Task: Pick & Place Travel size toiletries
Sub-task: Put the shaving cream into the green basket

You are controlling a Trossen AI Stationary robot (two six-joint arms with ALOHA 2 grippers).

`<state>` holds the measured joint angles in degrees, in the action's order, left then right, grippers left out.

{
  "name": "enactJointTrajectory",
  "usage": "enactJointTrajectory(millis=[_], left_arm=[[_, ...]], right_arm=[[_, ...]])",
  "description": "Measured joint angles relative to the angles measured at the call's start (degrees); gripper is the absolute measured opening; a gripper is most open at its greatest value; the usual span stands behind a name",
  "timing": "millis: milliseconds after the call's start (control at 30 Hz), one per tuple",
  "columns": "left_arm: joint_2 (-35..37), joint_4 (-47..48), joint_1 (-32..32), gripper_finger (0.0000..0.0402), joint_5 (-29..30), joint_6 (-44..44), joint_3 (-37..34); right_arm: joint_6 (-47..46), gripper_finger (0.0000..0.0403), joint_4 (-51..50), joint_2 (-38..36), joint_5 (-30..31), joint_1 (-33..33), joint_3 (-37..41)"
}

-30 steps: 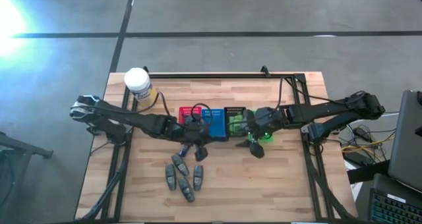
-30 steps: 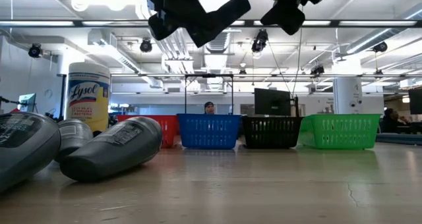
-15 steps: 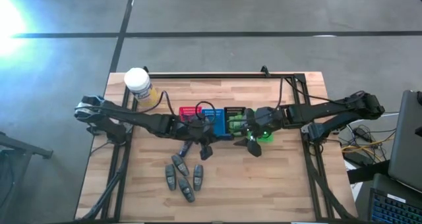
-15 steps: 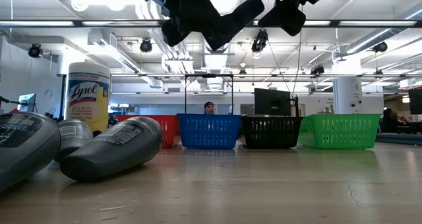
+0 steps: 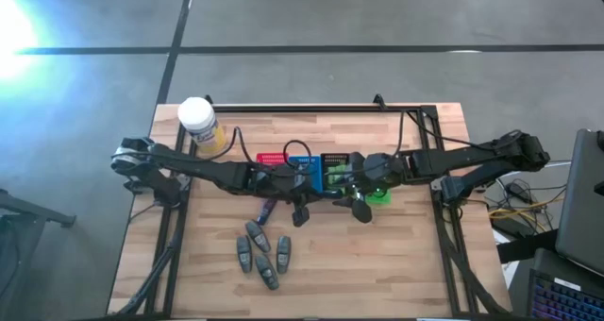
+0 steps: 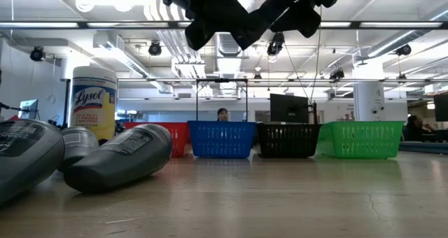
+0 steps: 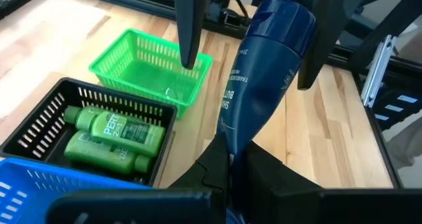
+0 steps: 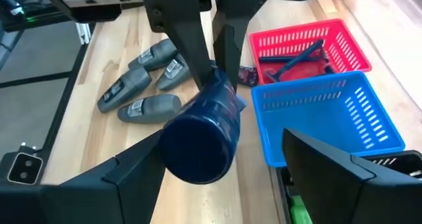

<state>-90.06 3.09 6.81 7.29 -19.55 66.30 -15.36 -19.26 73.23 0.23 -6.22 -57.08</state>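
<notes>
Wood table (image 5: 396, 264) under my left claw (image 5: 300, 211): 4 baskets (image 5: 304, 170) in a row just behind it, grey tubes (image 5: 261, 255) nearer front, yellow jar (image 5: 198, 121) far corner.
</notes>
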Motion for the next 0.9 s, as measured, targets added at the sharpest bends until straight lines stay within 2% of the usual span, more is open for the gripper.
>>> enactJointTrajectory(millis=[133,900], left_arm=[[0.0,0.1,-0.1,0.0026,0.0,0.0,0.0],[0.0,2.0,-1.3,0.0026,-0.4,0.7,0.0]], right_arm=[[0.0,0.0283,0.3,1.0,0.0,0.0,0.0],[-0.1,0.0154,1.6,2.9,0.0,0.2,-0.8]])
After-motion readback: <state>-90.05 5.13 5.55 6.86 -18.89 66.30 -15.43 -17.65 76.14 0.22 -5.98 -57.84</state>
